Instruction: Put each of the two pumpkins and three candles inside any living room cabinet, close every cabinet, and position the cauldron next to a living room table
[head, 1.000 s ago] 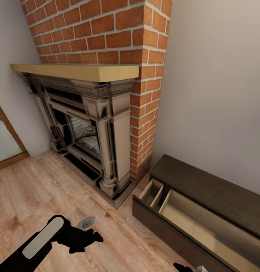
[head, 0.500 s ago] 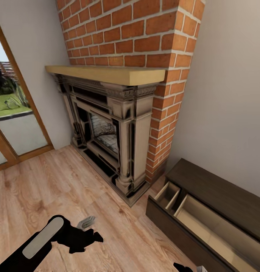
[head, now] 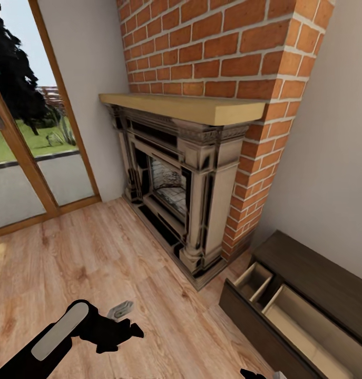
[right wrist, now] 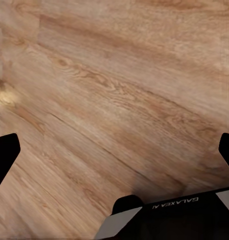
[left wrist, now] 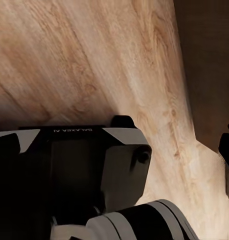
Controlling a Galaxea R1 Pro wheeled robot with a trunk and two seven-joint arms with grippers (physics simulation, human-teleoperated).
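Lower right of the head view, the cabinet (head: 312,279) sits against the wall with its drawer (head: 294,321) pulled out, beige inside, long axis running along the wall. It looks empty, though part is cut off. The left gripper (head: 123,329) hangs at lower left over the wood floor (head: 96,263), farther from the drawer; I cannot tell its finger spread. The right gripper's (right wrist: 114,150) fingers stand wide apart, empty. Brick fireplace (head: 186,179) centre, glass door (head: 33,142) upper left.
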